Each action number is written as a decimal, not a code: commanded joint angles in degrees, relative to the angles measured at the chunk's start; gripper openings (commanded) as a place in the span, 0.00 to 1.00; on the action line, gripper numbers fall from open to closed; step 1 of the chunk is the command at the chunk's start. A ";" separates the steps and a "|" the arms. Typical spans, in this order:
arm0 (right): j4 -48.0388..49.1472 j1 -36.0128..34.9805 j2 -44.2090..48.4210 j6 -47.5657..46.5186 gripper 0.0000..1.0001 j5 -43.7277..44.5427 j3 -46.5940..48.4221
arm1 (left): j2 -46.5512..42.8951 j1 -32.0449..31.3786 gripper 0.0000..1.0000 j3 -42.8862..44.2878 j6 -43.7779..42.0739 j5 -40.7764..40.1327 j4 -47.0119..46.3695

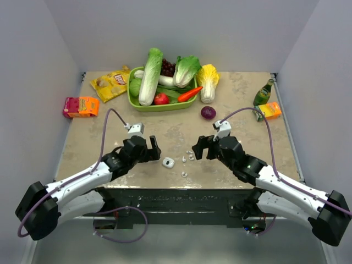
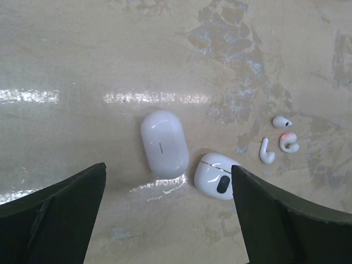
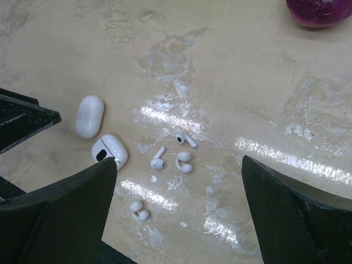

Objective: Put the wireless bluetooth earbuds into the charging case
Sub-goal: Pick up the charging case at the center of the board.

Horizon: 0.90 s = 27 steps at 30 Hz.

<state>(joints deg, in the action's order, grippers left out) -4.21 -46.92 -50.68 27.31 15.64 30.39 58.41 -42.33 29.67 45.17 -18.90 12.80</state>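
Well, both arms reach in from the near edge, elbows low and forearms angled toward each other. The left gripper [image 1: 152, 148] and the right gripper [image 1: 200, 148] face one another low over the middle of the desk. Each has its jaws spread wide and grips nothing. Between them, near the middle of the near edge, the charging case [image 2: 216, 177] lies on the desk with its dark centre showing. A plain white oblong shell [image 2: 164, 143] lies just beside it, toward the left gripper. 3 earbuds [image 3: 157, 162] lie loose in a cluster toward the right gripper, apart from the case. 1 more small white piece sits closer to the near edge.
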 commanded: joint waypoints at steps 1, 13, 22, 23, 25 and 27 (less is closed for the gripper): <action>2.27 -0.02 0.14 -1.73 0.98 -1.22 0.02 | -3.65 -0.74 0.98 -2.33 -5.17 7.46 -7.94; 0.34 -0.02 0.93 -2.17 0.98 -4.91 3.18 | 8.46 -18.05 1.00 7.85 -13.70 -2.81 -1.47; -1.33 -0.02 3.56 -2.52 0.98 -4.83 3.01 | 11.37 -18.49 1.00 8.56 -14.23 -2.20 -2.34; -1.24 -0.02 3.65 -2.53 0.98 -4.74 2.57 | 11.46 -18.49 1.00 8.65 -14.23 -2.37 -2.43; -1.68 -0.02 3.65 -2.61 0.98 -4.30 2.39 | 11.81 -18.49 1.00 8.74 -14.14 -3.43 -2.08; -2.47 -0.02 3.57 -2.61 0.98 -4.13 2.48 | 11.99 -18.49 1.00 8.74 -14.93 -2.64 -2.77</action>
<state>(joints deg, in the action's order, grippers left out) -5.96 -46.92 -47.81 25.61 10.96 31.70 69.89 -60.51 36.07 32.27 -20.32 10.94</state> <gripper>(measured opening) 0.982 0.997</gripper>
